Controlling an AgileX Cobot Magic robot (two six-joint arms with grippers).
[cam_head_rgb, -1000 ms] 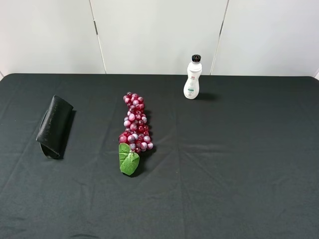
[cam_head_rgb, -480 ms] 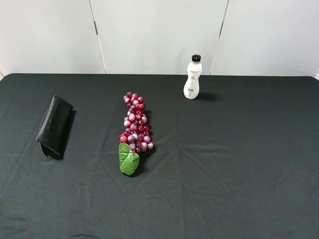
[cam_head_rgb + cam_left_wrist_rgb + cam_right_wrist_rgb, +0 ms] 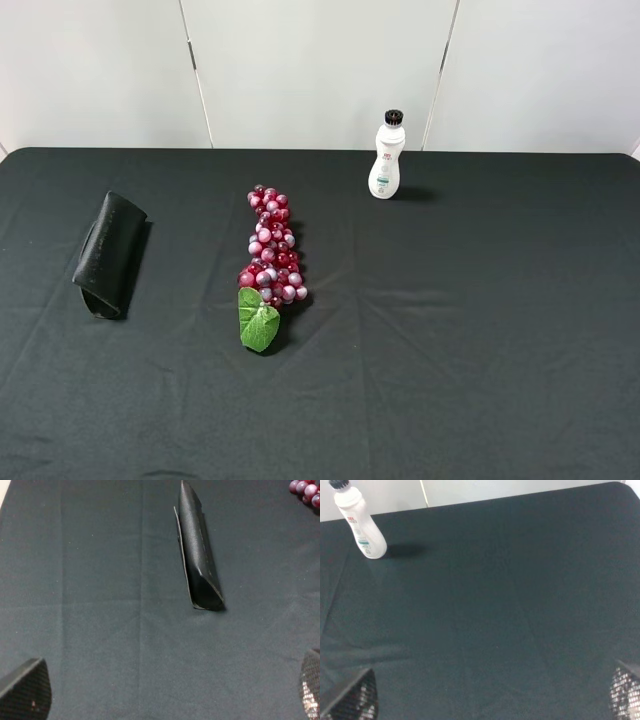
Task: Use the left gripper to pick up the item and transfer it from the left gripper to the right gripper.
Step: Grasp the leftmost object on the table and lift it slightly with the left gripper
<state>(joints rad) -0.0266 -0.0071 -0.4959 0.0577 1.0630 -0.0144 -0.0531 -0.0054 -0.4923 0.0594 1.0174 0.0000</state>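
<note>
The item, a black oblong textured case, lies on the black tablecloth at the left of the exterior view. It also shows in the left wrist view, lying lengthwise ahead of my left gripper. That gripper is open and empty, with one ribbed fingertip at each lower corner and the case well beyond them. My right gripper is open and empty over bare cloth, its fingertips at the lower corners. Neither arm shows in the exterior view.
A red grape bunch with a green leaf lies right of the case; a few grapes show in the left wrist view. A white bottle with a black cap stands at the back centre, also in the right wrist view. White wall panels stand behind the table.
</note>
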